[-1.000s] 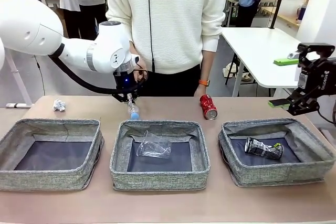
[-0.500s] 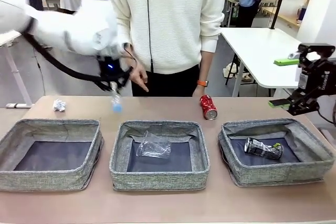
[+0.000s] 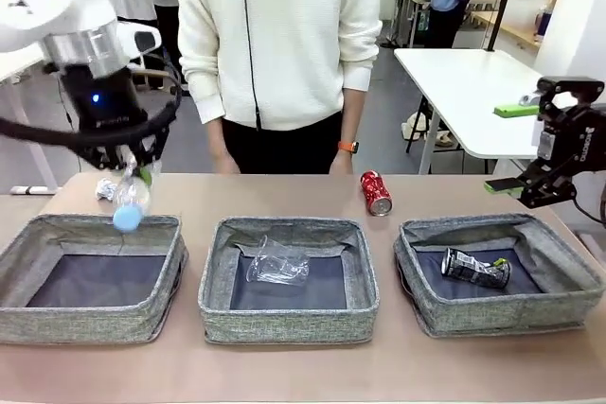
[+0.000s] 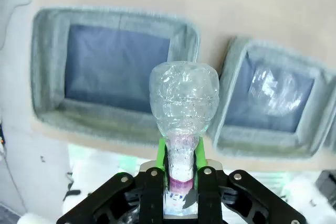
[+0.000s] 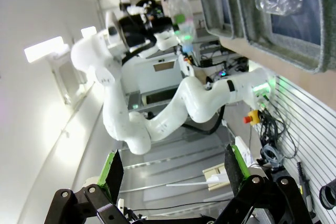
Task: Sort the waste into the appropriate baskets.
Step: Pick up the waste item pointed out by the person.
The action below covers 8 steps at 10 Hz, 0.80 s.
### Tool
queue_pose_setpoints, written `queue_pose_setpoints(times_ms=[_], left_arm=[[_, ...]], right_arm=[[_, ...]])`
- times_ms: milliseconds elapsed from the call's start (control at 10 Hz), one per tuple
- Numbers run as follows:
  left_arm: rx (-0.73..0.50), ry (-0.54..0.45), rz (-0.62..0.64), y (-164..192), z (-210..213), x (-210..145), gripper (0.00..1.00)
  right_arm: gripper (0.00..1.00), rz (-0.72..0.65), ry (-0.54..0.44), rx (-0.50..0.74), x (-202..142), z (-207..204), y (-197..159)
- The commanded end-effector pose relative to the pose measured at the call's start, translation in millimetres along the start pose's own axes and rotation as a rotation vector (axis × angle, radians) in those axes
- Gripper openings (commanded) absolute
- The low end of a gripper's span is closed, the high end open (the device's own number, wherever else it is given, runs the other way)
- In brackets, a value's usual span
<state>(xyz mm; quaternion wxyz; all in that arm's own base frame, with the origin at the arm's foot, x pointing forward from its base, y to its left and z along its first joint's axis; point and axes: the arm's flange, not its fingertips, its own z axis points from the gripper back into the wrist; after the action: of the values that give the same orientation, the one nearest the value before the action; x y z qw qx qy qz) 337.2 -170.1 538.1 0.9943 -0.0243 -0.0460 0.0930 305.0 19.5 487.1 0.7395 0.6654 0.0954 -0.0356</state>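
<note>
My left gripper (image 3: 133,175) is shut on the clear plastic bottle (image 3: 130,202), which hangs blue cap down over the far rim of the left basket (image 3: 57,321). In the left wrist view the bottle (image 4: 184,100) rises between the green pads (image 4: 160,151), above the left basket (image 4: 46,72) and the middle basket (image 4: 227,85). A clear plastic cup (image 3: 276,262) lies in the middle basket (image 3: 284,324). The crushed black-white can (image 3: 475,268) lies in the right basket (image 3: 492,317). The red can (image 3: 376,192) rests on the table. A paper ball (image 3: 105,190) sits behind the bottle. My right gripper (image 3: 532,186) hangs open and empty at the right.
A person in a white sweater (image 3: 279,35) stands at the table's far edge, hands hanging by the edge. A white side table (image 3: 464,92) stands behind at the right. In the right wrist view the open fingers (image 5: 113,169) frame the left arm (image 5: 157,114) far off.
My left arm has swung left with the bottle, from behind the middle basket to over the left basket's far rim. The person has drawn a hand back. The right arm has stayed still.
</note>
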Motion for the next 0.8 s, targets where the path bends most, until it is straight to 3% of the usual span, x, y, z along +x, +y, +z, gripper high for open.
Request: queue_pose_setpoints(times_ms=[0,300,400,500,700], left_arm=[[-0.013,-0.013,0.034,-1.6,-3.3,35.2,0.0],[-0.013,-0.013,0.034,-1.6,-3.3,35.2,0.0],[0.003,-0.014,0.042,3.7,-3.9,21.5,0.22],[-0.048,0.003,-0.035,-21.8,-6.3,17.7,0.22],[-0.053,-0.001,-0.094,-94.4,53.5,5.4,0.22]], right_arm=[[1.0,0.014,0.003,0.017,0.4,-0.7,2.7],[1.0,0.014,0.003,0.017,0.4,-0.7,2.7],[1.0,0.014,0.003,0.017,0.4,-0.7,2.7],[1.0,0.014,0.003,0.017,0.4,-0.7,2.7],[1.0,0.014,0.003,0.017,0.4,-0.7,2.7]])
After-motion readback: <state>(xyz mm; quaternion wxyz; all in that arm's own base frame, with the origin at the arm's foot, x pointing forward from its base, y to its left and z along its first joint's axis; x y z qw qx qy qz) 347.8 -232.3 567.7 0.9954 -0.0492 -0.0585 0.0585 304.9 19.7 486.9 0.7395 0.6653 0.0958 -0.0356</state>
